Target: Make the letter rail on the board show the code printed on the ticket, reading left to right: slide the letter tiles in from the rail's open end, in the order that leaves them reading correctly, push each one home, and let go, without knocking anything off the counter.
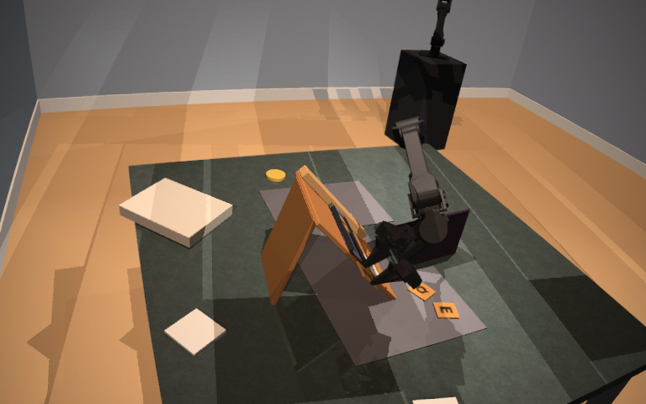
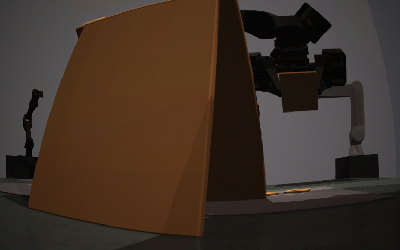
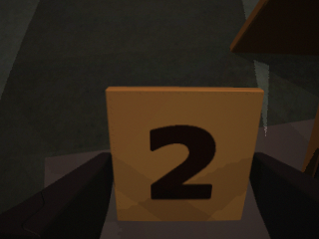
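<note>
1. Right now I've got the gripper [image 2: 298, 85] clamped on the "2" tile [image 3: 185, 153], fingers on both side edges, digit facing the wrist cam.
2. Tile's off the counter, just beside the lower end of the orange board [image 1: 285, 238], where the dark rail [image 1: 343, 228] runs along its sloped face.
3. Below/just past the gripper: two more tiles flat on the grey mat [image 1: 419, 333], one partly hidden, can't read it [image 1: 421, 290], next the "E" tile [image 1: 446, 310].
4. Ticket: can't tell which obj it is.
</note>
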Available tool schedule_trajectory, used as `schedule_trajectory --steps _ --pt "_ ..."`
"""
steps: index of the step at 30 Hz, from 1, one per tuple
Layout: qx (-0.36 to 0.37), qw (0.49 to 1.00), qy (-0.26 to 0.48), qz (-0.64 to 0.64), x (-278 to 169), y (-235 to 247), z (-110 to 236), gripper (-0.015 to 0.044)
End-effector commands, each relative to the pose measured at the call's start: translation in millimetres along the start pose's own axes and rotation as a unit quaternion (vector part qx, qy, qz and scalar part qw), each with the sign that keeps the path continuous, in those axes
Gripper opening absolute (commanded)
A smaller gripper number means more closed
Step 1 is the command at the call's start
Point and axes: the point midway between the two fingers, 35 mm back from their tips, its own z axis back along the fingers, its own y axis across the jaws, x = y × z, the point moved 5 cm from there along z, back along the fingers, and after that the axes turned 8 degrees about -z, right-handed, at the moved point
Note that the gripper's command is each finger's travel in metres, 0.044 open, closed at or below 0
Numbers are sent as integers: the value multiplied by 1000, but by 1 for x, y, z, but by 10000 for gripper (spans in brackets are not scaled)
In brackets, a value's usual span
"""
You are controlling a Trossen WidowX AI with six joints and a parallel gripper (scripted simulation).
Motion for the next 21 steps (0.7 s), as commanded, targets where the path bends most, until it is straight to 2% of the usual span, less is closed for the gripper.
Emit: schedule_trajectory --steps 1,21 --pt "-1 1000 -2 3 1 -3 0 0" --pt "-1 1000 -2 3 2 -11 0 0"
